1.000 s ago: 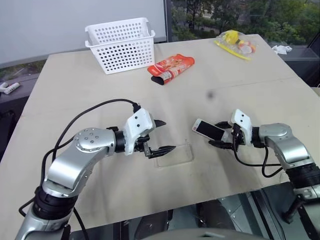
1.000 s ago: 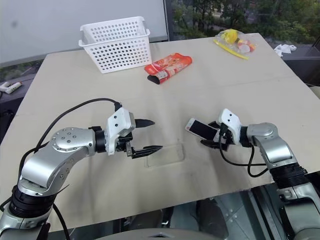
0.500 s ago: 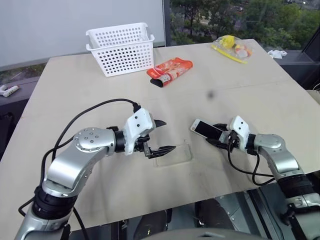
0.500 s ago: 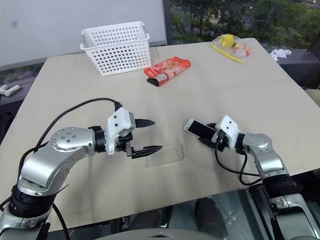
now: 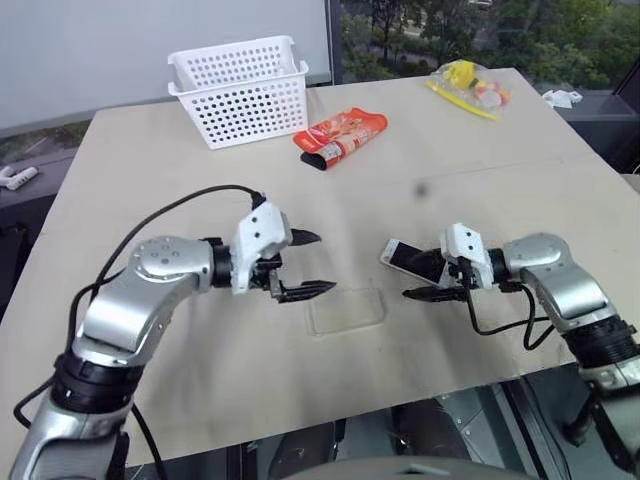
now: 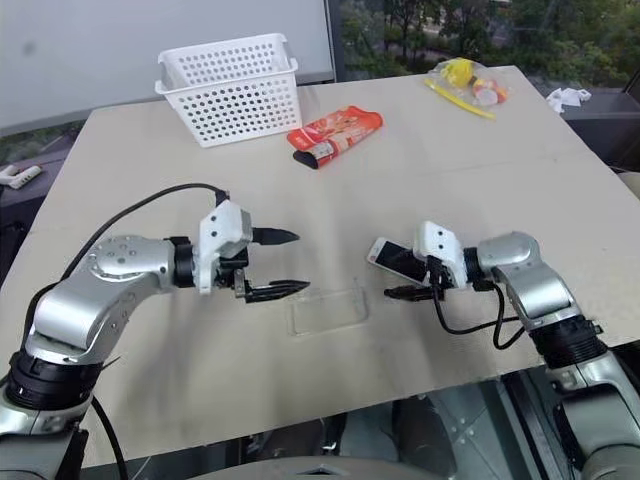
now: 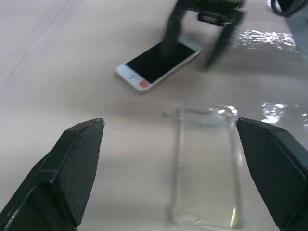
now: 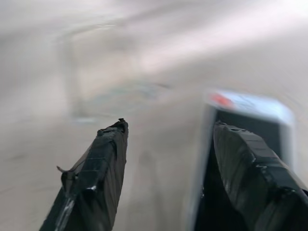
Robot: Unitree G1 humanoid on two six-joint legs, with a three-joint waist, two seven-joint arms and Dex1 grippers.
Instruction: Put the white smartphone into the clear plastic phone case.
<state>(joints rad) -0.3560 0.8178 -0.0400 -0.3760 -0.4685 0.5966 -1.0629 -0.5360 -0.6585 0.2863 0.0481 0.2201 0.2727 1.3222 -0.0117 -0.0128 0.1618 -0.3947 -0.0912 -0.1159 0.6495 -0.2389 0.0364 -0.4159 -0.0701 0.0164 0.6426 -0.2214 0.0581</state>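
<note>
White smartphone (image 5: 410,258) lies screen up on the table (image 5: 200,180), toward the near edge and right of middle, angled with one end pointing past the far side of the case. Clear plastic phone case (image 5: 347,310) lies flat and open side up, just beside the phone on its left and a bit closer to the near edge, apart from it. The case is empty, so the insert step is not done.

Right gripper (image 8: 169,124) sits at the phone's right end. Its fingers are spread: one is over the black screen, the other hangs over bare table beside the phone. The phone is not between them, so it reads as no grip. I cannot tell if the finger over the screen is touching. Likely it is placed there to push or re-grab the phone toward the case.

Left gripper (image 5: 326,263) hovers just left of the case with its fingers wide and nothing in them, pointing along the case toward the phone. Judged as standing by to pin the thin shell so it does not skid when the phone goes in.

White perforated basket (image 5: 240,90) is near the far left corner. Orange snack packet (image 5: 340,138) is at far middle. A bag with yellow contents (image 5: 468,85) is by the far right corner. All are well apart from the work area.
</note>
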